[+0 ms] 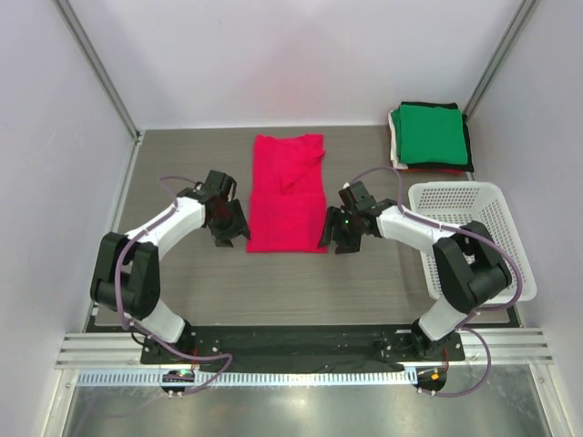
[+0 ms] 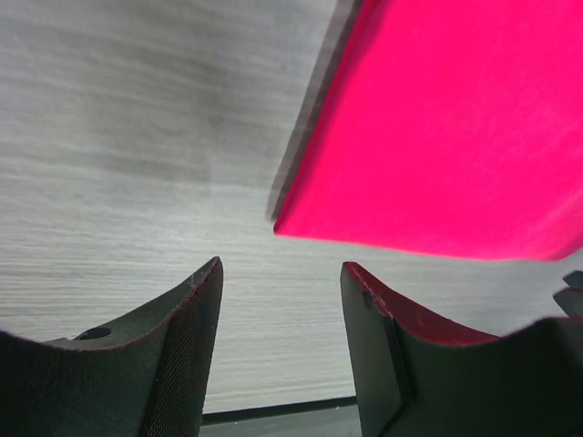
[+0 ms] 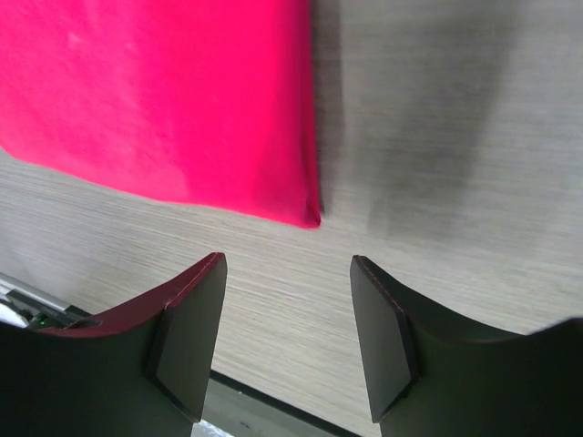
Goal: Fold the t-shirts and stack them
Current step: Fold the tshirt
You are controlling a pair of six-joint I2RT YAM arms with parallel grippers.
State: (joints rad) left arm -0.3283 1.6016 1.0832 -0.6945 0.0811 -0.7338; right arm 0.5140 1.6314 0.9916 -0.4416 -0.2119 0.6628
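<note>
Risk: only the top layer of the red-pink shirt point(image 1: 287, 193) may be pinched at the near corners, since it is folded lengthwise into a layered strip. The layers would then be peeled apart and the fold undone. If the two corners are lifted unevenly, the next fold is likely skewed, and the tucked sleeve near the far end could be dragged loose. A miss is also possible, with fingertips scraped on the table point(image 1: 182, 173) and no cloth taken.

The shirt is laid flat mid-table, long axis running away from the bases. It is well apart from the folded stack point(image 1: 430, 135) (green on top, with black, white and red edges beneath) at the far right, beyond the white basket point(image 1: 455, 205).

Pose: the left gripper point(image 1: 228, 228) is held low just beside the strip's near left corner, and the right gripper point(image 1: 335, 235) just beside the near right corner. The arms are bent inward, mirrored. Both sets of jaws are spread apart with nothing between them. In each wrist view the cloth corner is seen ahead of the fingertips, not touched.
</note>
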